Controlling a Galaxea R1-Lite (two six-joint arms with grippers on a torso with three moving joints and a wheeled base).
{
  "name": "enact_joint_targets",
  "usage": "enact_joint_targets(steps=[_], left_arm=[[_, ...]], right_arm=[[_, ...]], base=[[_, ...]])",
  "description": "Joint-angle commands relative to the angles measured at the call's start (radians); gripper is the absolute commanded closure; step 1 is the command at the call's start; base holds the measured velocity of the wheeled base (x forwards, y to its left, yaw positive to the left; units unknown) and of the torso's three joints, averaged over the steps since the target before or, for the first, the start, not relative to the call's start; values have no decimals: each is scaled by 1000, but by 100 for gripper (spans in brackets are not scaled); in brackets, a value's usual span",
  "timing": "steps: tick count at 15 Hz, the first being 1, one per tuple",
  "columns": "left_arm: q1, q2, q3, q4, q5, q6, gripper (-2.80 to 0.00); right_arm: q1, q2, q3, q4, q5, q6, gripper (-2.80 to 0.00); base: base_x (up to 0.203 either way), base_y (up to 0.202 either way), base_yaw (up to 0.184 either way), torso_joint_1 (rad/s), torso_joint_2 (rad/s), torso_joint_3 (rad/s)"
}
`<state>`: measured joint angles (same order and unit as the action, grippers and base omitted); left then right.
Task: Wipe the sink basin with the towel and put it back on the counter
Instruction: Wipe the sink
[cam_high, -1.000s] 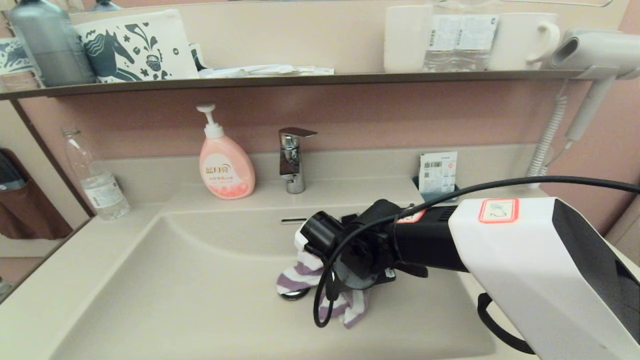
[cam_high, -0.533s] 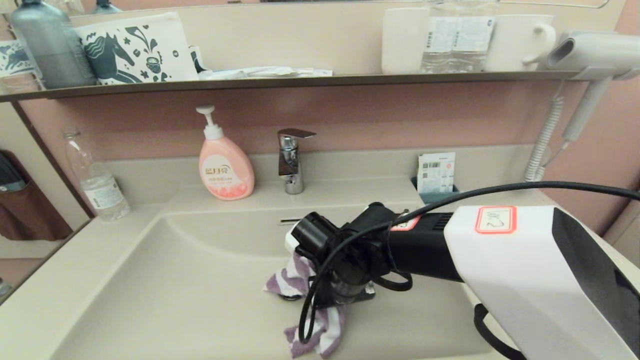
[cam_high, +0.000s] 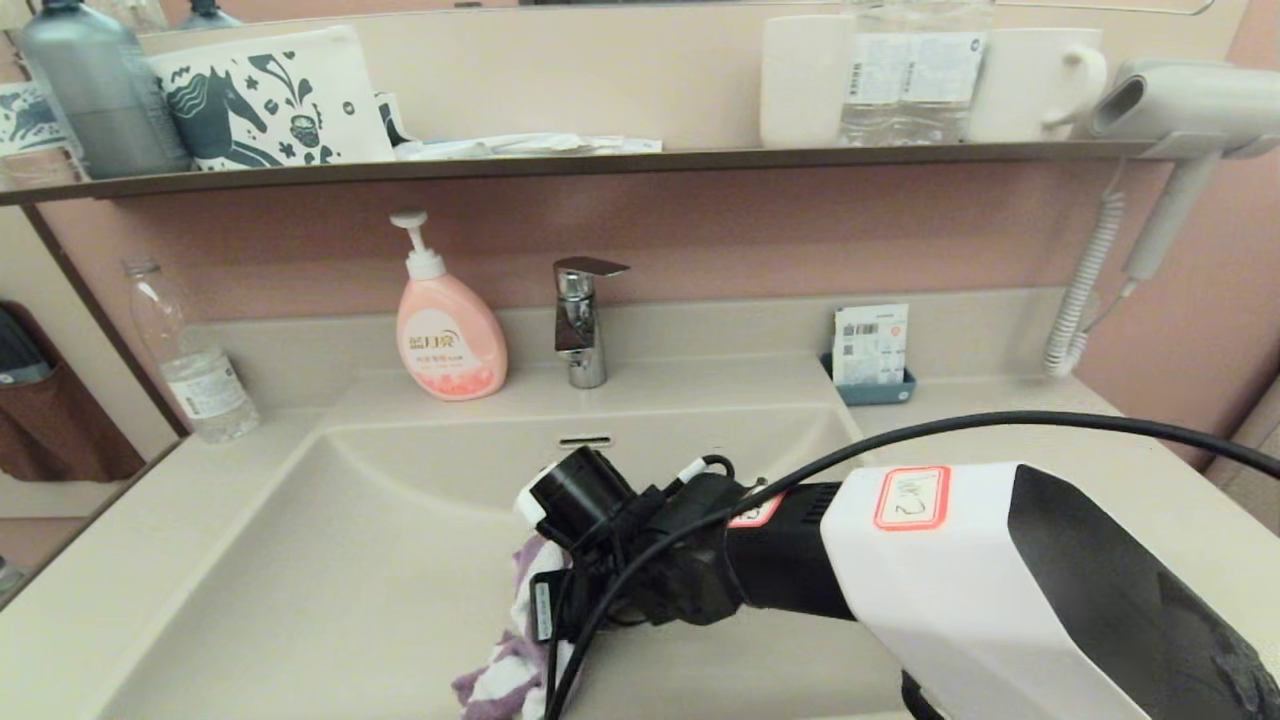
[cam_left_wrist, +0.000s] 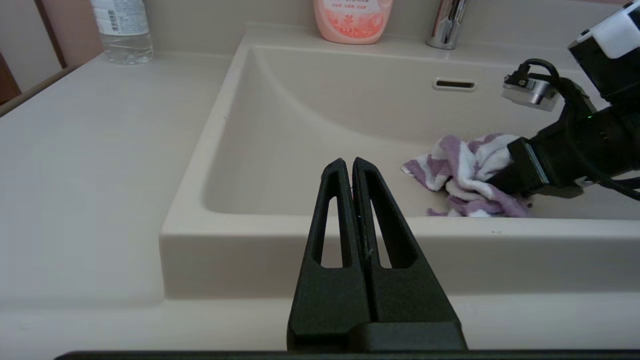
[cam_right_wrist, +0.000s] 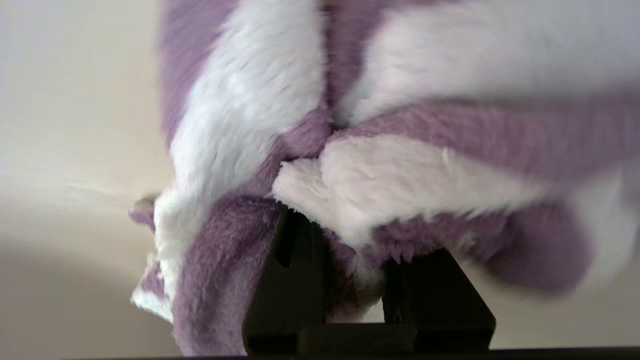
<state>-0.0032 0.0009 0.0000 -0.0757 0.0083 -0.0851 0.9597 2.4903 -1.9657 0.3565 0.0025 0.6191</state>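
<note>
A: Near first. Where's the left gripper (cam_left_wrist: 353, 167)?

B: Parked in front of the counter (cam_left_wrist: 90, 165), just off the front rim, fingers pressed together on nothing. Idle, out of the wiping arm's way I'd guess.

A: Right gripper (cam_right_wrist: 350, 260)?

B: Down inside the sink basin (cam_high: 330, 560), near the front middle, fingers clamped on a bunch of the towel (cam_high: 500, 680). Right wrist view shows purple-and-white pile wadded over both fingers.

A: Towel touching the basin?

B: Left wrist view says yes, towel (cam_left_wrist: 462, 175) lies on the basin floor with its loose end spread toward the robot's left. Low grip, so the cloth drags as a pad rather than hanging free; that's my read.

A: Drain plug?

B: Not visible, probably under the arm.

A: Further back?

B: Overflow slot (cam_high: 585, 440) on the far wall, then faucet (cam_high: 582, 320) and pink soap bottle (cam_high: 448, 335) on the back counter, water bottle (cam_high: 190, 360) at the left.

A: Stage?

B: Mid-wipe; return to counter not yet done.
</note>
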Motion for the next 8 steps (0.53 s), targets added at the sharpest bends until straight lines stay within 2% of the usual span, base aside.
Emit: enact_joint_targets(steps=[1, 4, 8], left_arm=[[0, 1, 0, -1, 1, -1, 0], [0, 1, 0, -1, 1, -1, 0], [0, 1, 0, -1, 1, -1, 0]], right_arm=[[4, -30, -1, -42, 3, 4, 0], [16, -126, 7, -33, 69, 18, 0], [26, -271, 33, 108, 76, 22, 0]], base=[[0, 0, 0, 0, 0, 0], [0, 0, 0, 0, 0, 0], [0, 0, 0, 0, 0, 0]])
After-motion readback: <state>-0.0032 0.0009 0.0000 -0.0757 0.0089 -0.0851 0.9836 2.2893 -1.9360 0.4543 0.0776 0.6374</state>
